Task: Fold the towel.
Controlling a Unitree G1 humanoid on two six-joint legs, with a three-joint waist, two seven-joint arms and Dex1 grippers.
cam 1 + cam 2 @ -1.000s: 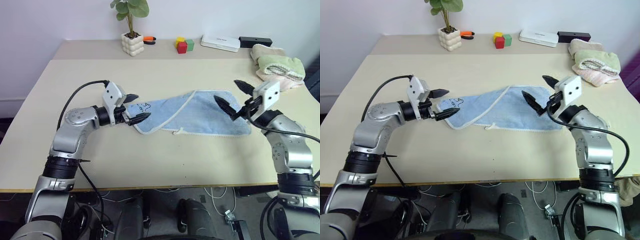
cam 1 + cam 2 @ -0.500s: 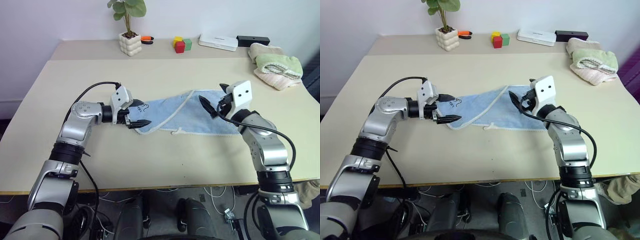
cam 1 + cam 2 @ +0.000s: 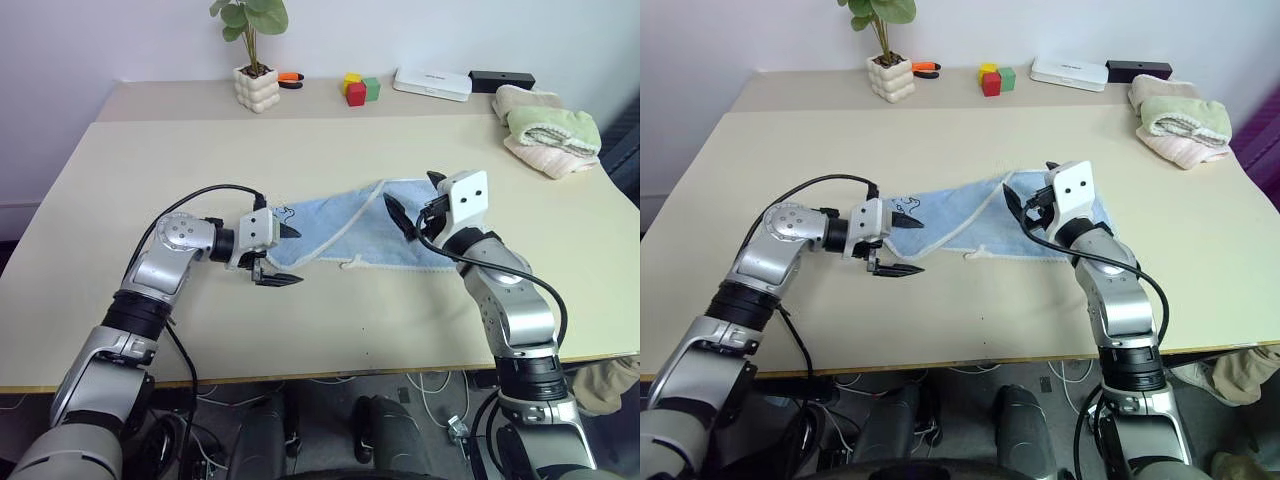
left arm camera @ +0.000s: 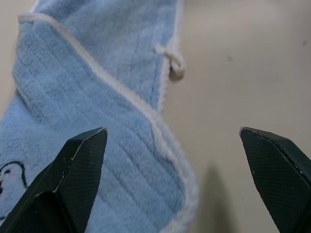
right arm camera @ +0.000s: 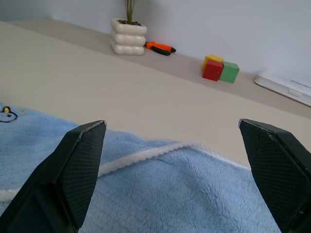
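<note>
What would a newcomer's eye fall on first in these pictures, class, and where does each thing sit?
First, the light blue towel lying crumpled at the middle of the table, with an open gripper at each end: the left gripper at its left corner, the right gripper over its right part. Next, folded towels stacked at the far right corner.

potted plant (image 3: 252, 60), coloured blocks (image 3: 360, 89), folded towels (image 3: 548, 125)

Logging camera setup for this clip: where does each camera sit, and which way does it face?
Left and right eye views: on the head, looking forward and down at the table, both arms showing.
Left wrist view: along the open left gripper, onto the towel.
Right wrist view: along the open right gripper, over the towel toward the plant pot and blocks.
All share the towel.
</note>
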